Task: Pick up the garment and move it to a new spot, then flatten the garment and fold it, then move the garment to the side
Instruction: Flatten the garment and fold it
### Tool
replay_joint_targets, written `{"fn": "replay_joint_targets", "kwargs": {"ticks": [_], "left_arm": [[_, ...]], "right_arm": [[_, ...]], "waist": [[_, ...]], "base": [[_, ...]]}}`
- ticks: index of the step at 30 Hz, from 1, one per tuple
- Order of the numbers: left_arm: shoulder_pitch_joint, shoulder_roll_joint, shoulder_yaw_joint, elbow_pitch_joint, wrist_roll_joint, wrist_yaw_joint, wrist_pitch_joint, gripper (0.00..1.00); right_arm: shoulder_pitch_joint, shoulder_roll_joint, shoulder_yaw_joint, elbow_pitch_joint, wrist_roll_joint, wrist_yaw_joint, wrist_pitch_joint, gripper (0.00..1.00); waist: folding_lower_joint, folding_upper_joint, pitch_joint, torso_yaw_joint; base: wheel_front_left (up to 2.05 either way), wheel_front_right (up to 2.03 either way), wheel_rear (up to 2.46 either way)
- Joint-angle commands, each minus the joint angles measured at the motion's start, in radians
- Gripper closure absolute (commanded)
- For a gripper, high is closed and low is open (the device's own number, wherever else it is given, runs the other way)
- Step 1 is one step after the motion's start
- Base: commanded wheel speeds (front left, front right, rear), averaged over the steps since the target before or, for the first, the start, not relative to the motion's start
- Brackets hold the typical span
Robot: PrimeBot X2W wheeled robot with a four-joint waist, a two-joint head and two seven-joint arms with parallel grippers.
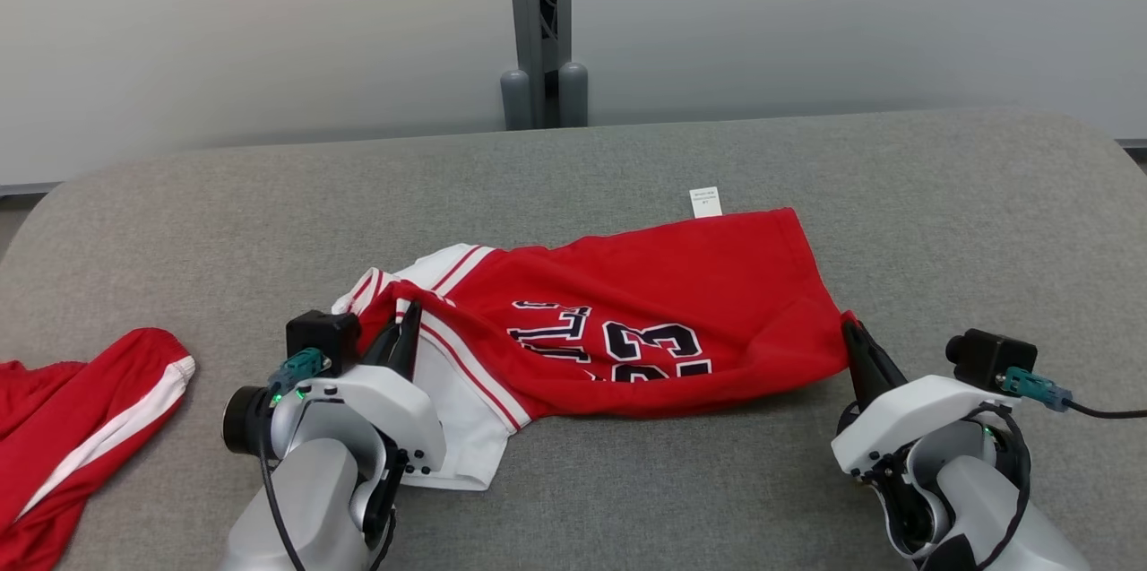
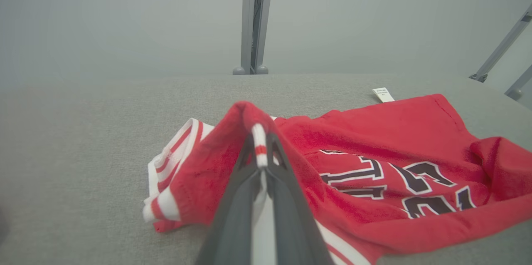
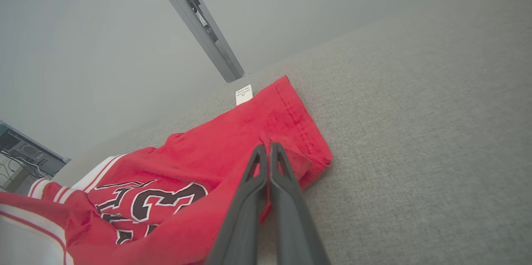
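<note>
My left fingers (image 1: 409,333) and right fingers (image 1: 865,356) are clamped on opposite ends of the jersey (image 1: 699,284); I should open the left now, keeping the right still and closed.

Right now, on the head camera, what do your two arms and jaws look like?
Left arm and right arm match: pale grey forearms, glossy white wrist shells, long dark tapering jaws. Each carries a black camera block with a teal plug and black cable; a small green light shows on the left wrist.

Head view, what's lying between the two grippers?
The red jersey spans the stretch in the head view, left gripper pinching its striped end, right gripper its hem corner.
</note>
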Motion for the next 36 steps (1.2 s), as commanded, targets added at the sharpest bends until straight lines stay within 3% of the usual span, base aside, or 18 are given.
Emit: {"fn": "replay_joint_targets", "kwargs": {"ticks": [1,5,9,10,11,16,22,30,36], "left_arm": [[-0.026,0.003,-0.017,0.009,0.008,0.007,-0.004,1.0],[-0.043,0.0,-0.157,-0.023,-0.085,-0.018,-0.004,1.0],[-0.025,0.004,-0.347,-0.066,-0.168,-0.003,0.005,1.0],[-0.016,0.004,-0.393,-0.075,-0.188,0.001,0.014,0.55],[-0.009,0.003,-0.438,-0.08,-0.204,0.004,0.024,0.0],[0.012,0.003,-0.606,-0.073,-0.258,0.014,0.057,0.0],[0.024,0.002,-0.676,-0.049,-0.321,0.02,0.034,0.0],[-0.01,0.01,-0.591,-0.01,-0.345,0.064,-0.003,0.0],[0.056,0.102,-0.424,-0.115,-0.223,0.118,-0.003,0.0]], "right_arm": [[-0.012,0.001,0.009,-0.002,-0.001,0.0,-0.004,1.0],[-0.031,0.009,0.039,0.008,0.009,0.0,-0.004,1.0],[-0.044,0.014,0.054,0.016,0.019,0.0,-0.004,1.0],[-0.045,0.014,0.055,0.017,0.02,0.0,-0.004,1.0],[-0.046,0.014,0.056,0.018,0.022,0.0,-0.004,1.0],[-0.042,0.005,0.049,0.02,0.029,0.0,-0.004,1.0],[-0.024,-0.002,0.03,0.017,0.031,0.0,-0.004,1.0],[-0.006,-0.008,0.014,0.013,0.03,0.0,-0.004,1.0],[0.017,-0.015,-0.002,0.01,0.027,0.0,-0.004,1.0]], "waist": [[0.0,-0.0001,0.011,-0.019],[0.0,-0.0001,0.023,-0.048],[0.0,-0.0001,0.027,-0.06],[0.0,-0.0001,0.028,-0.061],[0.0,-0.0001,0.028,-0.062],[0.0,-0.0001,0.027,-0.052],[0.0,-0.0001,0.019,-0.021],[0.0,-0.0001,-0.001,0.023],[0.0,-0.0001,-0.019,0.063]], "base": [[0.0,0.0,0.0],[0.0,0.0,0.0],[0.0,0.0,0.0],[0.0,0.0,0.0],[0.0,0.0,0.0],[0.0,0.0,0.0],[0.0,0.0,0.0],[0.0,0.0,0.0],[0.0,0.0,0.0]]}}
